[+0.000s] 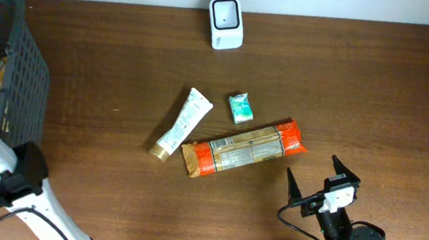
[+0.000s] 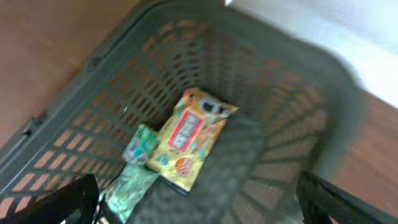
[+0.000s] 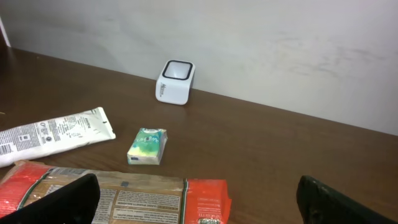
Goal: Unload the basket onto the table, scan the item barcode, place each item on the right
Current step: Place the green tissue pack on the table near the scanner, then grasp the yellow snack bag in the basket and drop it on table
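- Right gripper (image 1: 313, 169), lower right of the overhead view: fingers spread wide, nothing held. It points at the long orange packet (image 1: 245, 148) close ahead, not touching it.
- Left gripper (image 2: 205, 200): fingers wide too, empty, hanging over the grey basket (image 1: 31, 77) at the left edge.
- Basket bottom holds a yellow snack pack (image 2: 189, 140) and two green packets (image 2: 134, 168), lying side by side and touching. Probably the items already dealt with.
- Mid-table: white tube (image 1: 182, 123), small green pack (image 1: 241, 107) and the orange packet. The tube's cap end sits just beside the packet's left end; the green pack is just above the packet.
- White scanner (image 1: 225, 23) sits top centre by the back edge, well apart from all three, with nothing at its window.
- Progress, my read: part way. Three are binned, three wait unscanned, none is lifted.
- The orange packet looks like the next pick for the right arm. Its printed label faces up, but I can't make out a barcode.
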Controlling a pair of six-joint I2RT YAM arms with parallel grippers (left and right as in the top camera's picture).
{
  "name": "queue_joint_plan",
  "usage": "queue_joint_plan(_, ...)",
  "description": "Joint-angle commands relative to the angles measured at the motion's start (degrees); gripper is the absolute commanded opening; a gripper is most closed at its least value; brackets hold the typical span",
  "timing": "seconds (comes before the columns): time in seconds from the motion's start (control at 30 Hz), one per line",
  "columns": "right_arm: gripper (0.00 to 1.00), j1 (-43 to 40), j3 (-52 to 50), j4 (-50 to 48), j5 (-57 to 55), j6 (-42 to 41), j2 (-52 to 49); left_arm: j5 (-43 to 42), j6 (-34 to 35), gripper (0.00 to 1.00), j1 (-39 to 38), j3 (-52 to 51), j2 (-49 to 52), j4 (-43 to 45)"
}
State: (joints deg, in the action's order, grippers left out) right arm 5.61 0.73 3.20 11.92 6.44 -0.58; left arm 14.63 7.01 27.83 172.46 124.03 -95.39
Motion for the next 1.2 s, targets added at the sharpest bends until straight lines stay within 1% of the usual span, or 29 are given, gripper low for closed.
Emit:
queue_joint_plan(0.0,0.99,-0.39,-0.42,0.09,-0.09,0.22,0.37,0.20,1.99,0.99,4.55,0.04,8.24,0.17)
queue_joint_plan(0.07,0.99,-0.39,-0.42,0.09,-0.09,0.22,0.37,0.13,1.99,0.99,5.53,0.02,12.96,2.01)
queue_joint_plan(0.13,0.99,-0.39,-0.42,0.09,-0.09,0.22,0.37,-1.84,1.51,0.99,6.93,0.02,17.79,5.18)
queue_joint_plan(0.17,0.99,-0.39,-0.42,0.09,-0.09,0.22,0.37,-2.08,-0.02,0.99,7.48,-0.04,20.15,5.29)
queue_joint_plan(0.27,0.99,-0.39,-0.42,0.09,-0.11,0.22,0.37,-2.21,-0.70,0.99,8.39,-0.31,24.94,5.33)
queue_joint_plan(0.3,0.99,-0.39,-0.42,0.09,-0.11,0.22,0.37,-3.19,-2.01,0.99,8.39,-0.31,26.80,5.31)
queue_joint_plan(0.37,0.99,-0.39,-0.42,0.09,-0.11,0.22,0.37,-4.98,-2.84,0.99,8.35,0.00,27.12,5.79)
queue_joint_plan(0.43,0.99,-0.39,-0.42,0.09,-0.11,0.22,0.37,-6.84,-4.13,0.99,8.33,3.26,27.08,5.40)
queue_joint_plan(0.47,0.99,-0.39,-0.42,0.09,-0.09,0.22,0.37,-8.11,-5.86,0.99,8.13,5.84,27.04,4.44)
queue_joint_plan(0.5,0.99,-0.39,-0.42,0.09,-0.11,0.22,0.37,-9.90,-7.10,0.99,7.37,7.48,24.81,3.74)
queue_joint_plan(0.57,0.99,-0.39,-0.42,0.09,-0.09,0.22,0.37,-8.83,-7.04,0.99,5.79,7.48,18.62,2.19)
queue_joint_plan(0.63,0.99,-0.39,-0.42,0.09,-0.11,0.22,0.37,-8.44,-6.21,0.99,3.74,7.41,8.61,-1.33)
queue_joint_plan(0.67,0.99,-0.39,-0.42,0.09,-0.11,0.22,0.37,-8.46,-6.19,0.99,2.93,7.32,4.17,-1.33)
queue_joint_plan(0.73,0.99,-0.39,-0.42,0.09,-0.09,0.22,0.37,-11.39,-6.23,0.99,0.15,6.27,-4.87,-1.33)
queue_joint_plan(0.77,0.99,-0.39,-0.42,0.09,-0.11,0.22,0.37,-11.34,-6.25,0.99,-1.88,3.15,-8.94,-1.33)
queue_joint_plan(0.83,0.99,-0.39,-0.42,0.09,-0.09,0.22,0.37,-8.70,-6.10,0.99,-6.91,-9.60,-18.91,-1.33)
queue_joint_plan(0.87,0.99,-0.39,-0.42,0.09,-0.09,0.22,0.37,-2.25,-2.14,0.99,-11.54,-21.11,-26.53,-1.18)
queue_joint_plan(0.9,0.99,-0.39,-0.42,0.09,-0.09,0.22,0.37,3.06,0.28,0.99,-13.94,-27.34,-30.40,0.00)
queue_joint_plan(0.93,0.99,-0.39,-0.42,0.09,-0.09,0.22,0.37,8.70,1.11,0.99,-17.92,-39.08,-37.48,7.08)
queue_joint_plan(0.97,0.99,-0.39,-0.42,0.09,-0.09,0.22,0.37,11.47,0.46,0.99,-21.16,-52.50,-45.55,17.38)
queue_joint_plan(1.0,0.99,-0.39,-0.42,0.09,-0.09,0.22,0.37,11.61,-4.02,0.99,-23.10,-63.89,-52.13,27.50)
queue_joint_plan(1.03,0.99,-0.39,-0.42,0.09,-0.09,0.22,0.37,11.30,-11.41,0.99,-23.61,-80.30,-60.43,45.90)
queue_joint_plan(1.07,0.99,-0.39,-0.42,0.09,-0.09,0.22,0.37,11.32,-17.27,0.99,-20.90,-90.44,-63.95,63.19)
queue_joint_plan(1.1,0.99,-0.39,-0.42,0.09,-0.09,0.22,0.37,11.32,-19.04,0.99,-18.25,-91.19,-63.06,68.17)
queue_joint_plan(1.13,0.99,-0.39,-0.42,0.09,-0.11,0.22,0.37,11.32,-20.81,0.99,-13.68,-89.88,-60.15,74.01)
queue_joint_plan(1.17,0.99,-0.39,-0.42,0.09,-0.09,0.22,0.37,9.92,-20.83,0.99,-7.91,-86.90,-55.58,77.18)
